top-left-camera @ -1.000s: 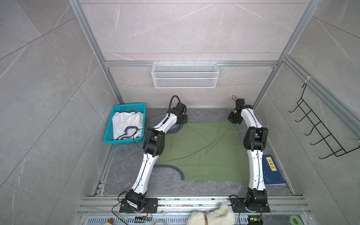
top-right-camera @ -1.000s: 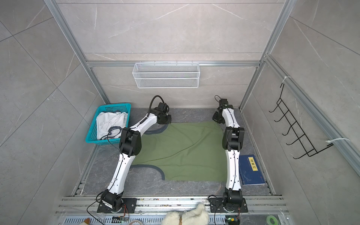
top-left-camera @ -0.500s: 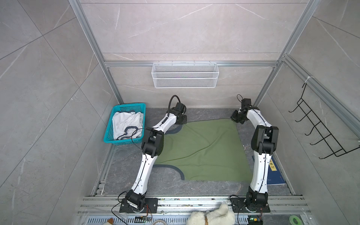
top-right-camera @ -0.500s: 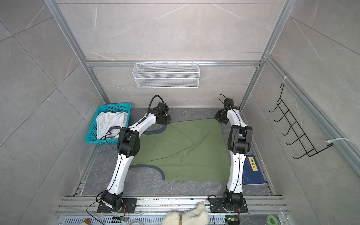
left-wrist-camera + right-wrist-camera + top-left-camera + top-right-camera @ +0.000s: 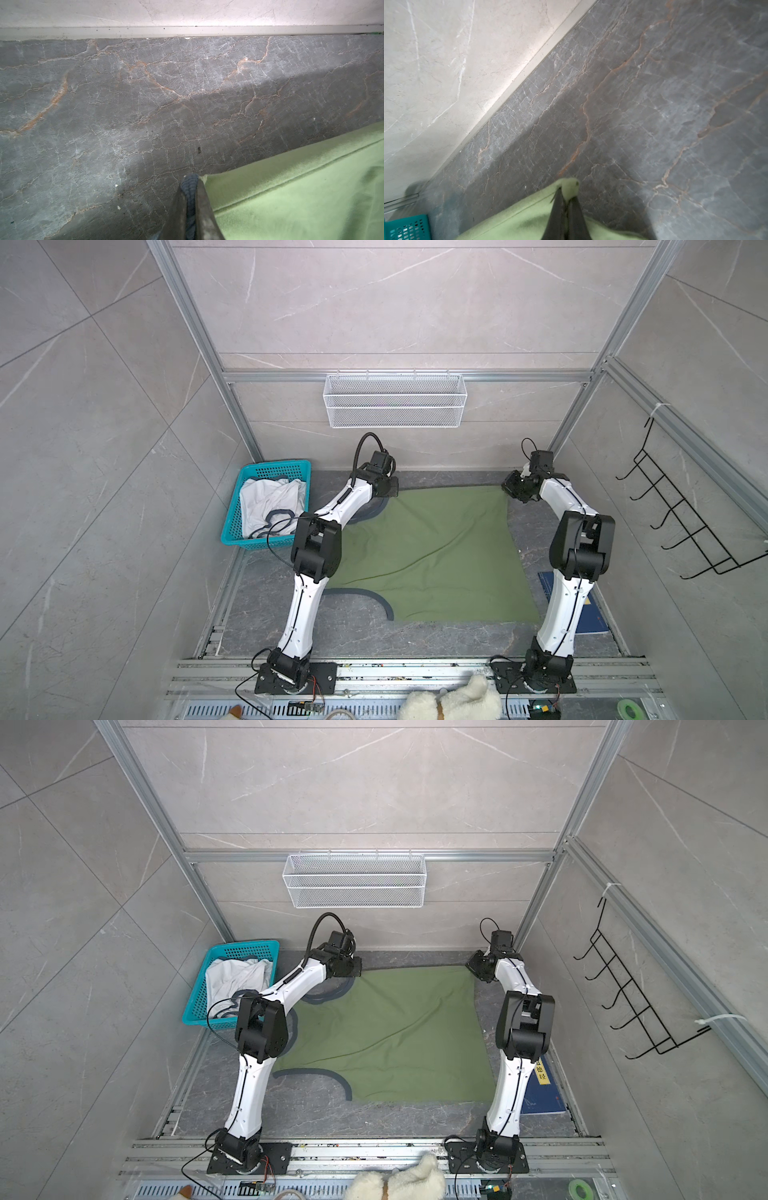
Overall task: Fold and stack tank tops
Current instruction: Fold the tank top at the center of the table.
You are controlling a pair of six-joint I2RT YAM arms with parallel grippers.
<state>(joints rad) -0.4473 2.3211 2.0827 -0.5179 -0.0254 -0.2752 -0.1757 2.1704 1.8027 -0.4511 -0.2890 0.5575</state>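
The olive green tank top (image 5: 436, 556) lies spread flat at table centre. The left gripper (image 5: 190, 187) is clamped on its navy trim (image 5: 191, 207) at 11 o'clock. The right gripper (image 5: 566, 199) is clamped on its corner at 1 o'clock. The white tank top (image 5: 266, 502) lies in the basket (image 5: 276, 466) at 9 o'clock.

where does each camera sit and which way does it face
Top views: high at the front, looking down; left arm, right arm, olive tank top, teal basket show.
Left wrist: behind the left gripper, facing the back wall; shut on navy trim.
Right wrist: behind the right gripper, facing that wall aslant; shut on a green corner.
Shared: all show the olive tank top; both wrist views, the wall.
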